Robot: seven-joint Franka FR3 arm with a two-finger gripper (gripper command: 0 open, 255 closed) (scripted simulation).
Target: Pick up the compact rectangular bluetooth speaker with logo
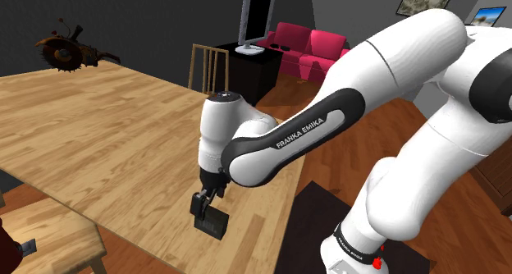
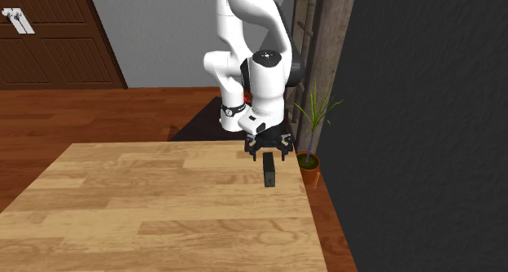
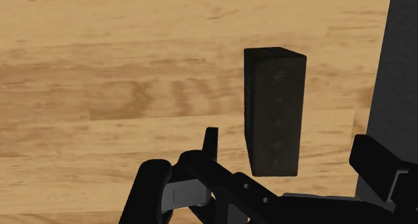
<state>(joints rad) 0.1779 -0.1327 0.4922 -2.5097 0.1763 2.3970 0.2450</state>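
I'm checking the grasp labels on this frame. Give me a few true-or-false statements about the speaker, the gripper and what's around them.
1. The dark rectangular speaker sits on the light wooden table, near its edge. True.
2. The black two-finger gripper is shut on the speaker. False: its fingers stand apart on either side of the speaker without touching it.
3. A potted green plant stands on the floor beside the table. True.
4. The rusty circular saw lies right next to the speaker. False: it is far off, by the table's far corner.
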